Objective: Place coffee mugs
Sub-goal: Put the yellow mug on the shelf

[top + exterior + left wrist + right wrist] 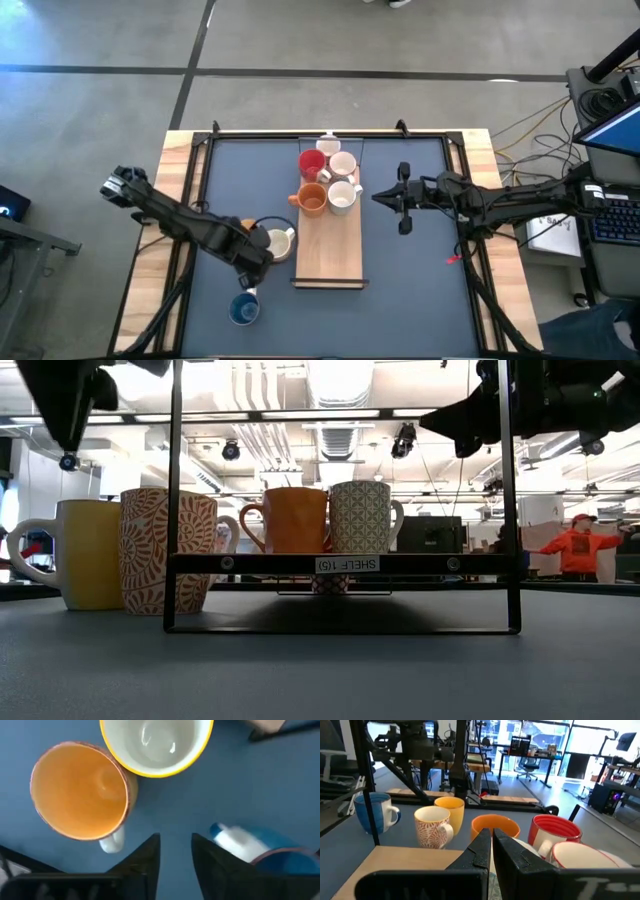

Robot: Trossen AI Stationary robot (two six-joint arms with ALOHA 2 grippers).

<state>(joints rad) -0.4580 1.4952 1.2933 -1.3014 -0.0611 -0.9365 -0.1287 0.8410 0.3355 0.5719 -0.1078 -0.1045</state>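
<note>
From above, the left end effector [262, 247] hovers over two mugs [278, 241] beside the wooden board [330, 250], gripping nothing; the right end effector [385, 196] hangs shut and empty. Its wrist view shows fingers [145, 860] slightly parted above the blue table [200, 795].

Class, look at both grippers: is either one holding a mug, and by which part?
Nothing is held. The left gripper has an empty gap, over bare table among mugs. The right gripper, shut, hangs empty near the board.
</note>
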